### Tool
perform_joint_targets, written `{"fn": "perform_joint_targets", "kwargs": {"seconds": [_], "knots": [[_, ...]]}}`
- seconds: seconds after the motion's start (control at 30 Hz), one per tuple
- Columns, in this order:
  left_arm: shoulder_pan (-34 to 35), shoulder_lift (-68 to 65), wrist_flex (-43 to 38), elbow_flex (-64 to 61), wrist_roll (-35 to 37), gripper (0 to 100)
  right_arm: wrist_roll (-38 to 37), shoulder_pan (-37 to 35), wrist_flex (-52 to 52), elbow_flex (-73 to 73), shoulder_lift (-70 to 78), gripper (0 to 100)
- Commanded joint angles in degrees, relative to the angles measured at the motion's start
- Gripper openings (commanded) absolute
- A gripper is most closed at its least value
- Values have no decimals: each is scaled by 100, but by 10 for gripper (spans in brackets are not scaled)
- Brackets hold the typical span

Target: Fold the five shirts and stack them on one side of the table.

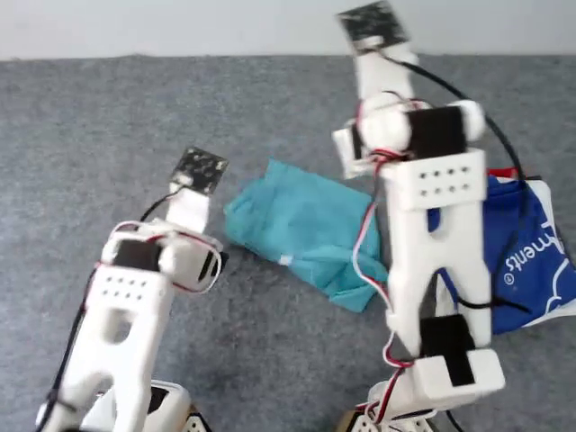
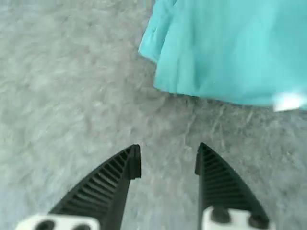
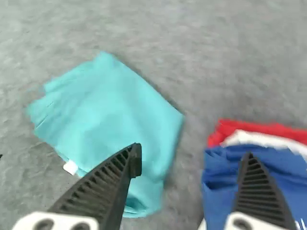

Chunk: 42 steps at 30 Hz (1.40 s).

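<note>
A folded teal shirt (image 1: pixel 306 229) lies on the grey carpeted table (image 1: pixel 108 135) between the two arms. It also shows in the left wrist view as the teal shirt (image 2: pixel 230 48) and in the right wrist view as the teal shirt (image 3: pixel 110 124). A stack of folded shirts (image 1: pixel 526 252), blue on top with white and red beneath, sits at the right; the stack (image 3: pixel 259 158) has red and white edges showing. My left gripper (image 2: pixel 168 163) is open over bare carpet just short of the teal shirt. My right gripper (image 3: pixel 189 165) hangs open above the gap between the teal shirt and the stack.
The right arm (image 1: pixel 432 207) covers part of the blue stack and the teal shirt's right edge in the high view. The left arm (image 1: pixel 144 288) stands at the lower left. Bare carpet stretches to the left and far side.
</note>
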<state>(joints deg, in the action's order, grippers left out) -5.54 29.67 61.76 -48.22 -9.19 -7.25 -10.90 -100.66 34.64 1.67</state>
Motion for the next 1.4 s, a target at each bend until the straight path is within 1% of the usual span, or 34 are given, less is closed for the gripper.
{"fn": "perform_joint_targets", "kwargs": {"seconds": [0.0,0.1,0.2,0.27,0.33,0.47,0.6,0.63,0.73,0.83,0.97,1.07,1.13,1.27,1.3,1.37], "knots": [[-352,-949,-545,426,79,198,-176,259,-215,-571,-444,303],[-651,-1749,-633,1112,554,197,-264,259,-207,-1415,-576,303],[-554,-2479,-607,1780,853,196,-246,48,48,-2180,-620,300],[-264,-2840,-466,2062,949,196,-246,-189,312,-2497,-637,299],[237,-3024,-79,2466,1011,196,-246,-549,497,-2576,-593,299],[1327,-3015,1222,3451,1002,198,-246,-1305,1033,-2576,-418,299],[1943,-3024,2418,4119,993,198,-255,-2053,1587,-2567,48,299],[2057,-3042,2567,4180,993,198,-255,-2255,1684,-2567,189,299],[2356,-3051,2646,4171,993,198,-246,-2782,1930,-2558,664,299],[2532,-3051,2655,4171,993,198,-246,-3099,2246,-2558,1051,298],[2541,-3051,2655,4171,993,198,-246,-3301,2510,-2558,1446,298],[2532,-3051,2655,4171,993,198,-246,-3310,2703,-2558,1666,296],[2532,-3051,2655,4171,993,198,-246,-3266,2870,-2558,1815,262],[2532,-3051,2655,4171,993,198,-246,-3073,3152,-2558,2088,150],[2532,-3051,2664,4171,993,198,-246,-2985,3222,-2558,2141,132],[2532,-3051,2769,4171,993,198,-246,-2835,3327,-2558,2237,136]]}}
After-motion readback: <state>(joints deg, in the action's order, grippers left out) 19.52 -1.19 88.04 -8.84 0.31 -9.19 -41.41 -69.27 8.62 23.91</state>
